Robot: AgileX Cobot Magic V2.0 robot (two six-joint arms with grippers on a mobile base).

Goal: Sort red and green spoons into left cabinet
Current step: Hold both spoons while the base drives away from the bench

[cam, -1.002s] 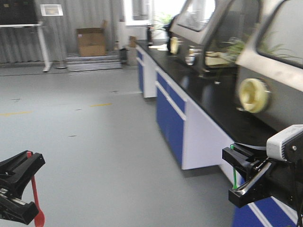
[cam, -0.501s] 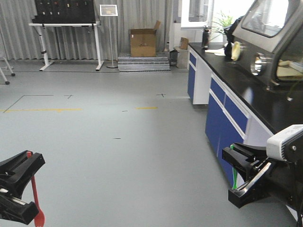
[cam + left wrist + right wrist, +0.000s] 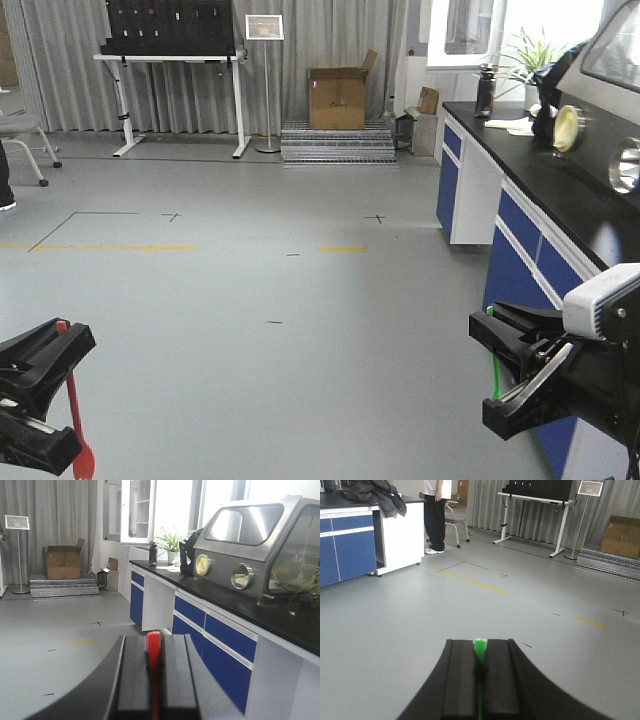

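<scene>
Left pincer [image 3: 70, 398] clamped on thin bright red plastic spoon [image 3: 153, 647]: handle between the pads, oval bowl hanging below pincer. Right pincer [image 3: 492, 375] clamped on thin bright green plastic spoon [image 3: 480, 649], tip poking just above the pads. Grey floor [image 3: 260, 300] beneath both.

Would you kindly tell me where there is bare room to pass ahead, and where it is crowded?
The grey floor lies bare between the desk at the back and the counter on the right. Crowded: the counter's far end, with bottle and plant, and the box at the curtain.
</scene>
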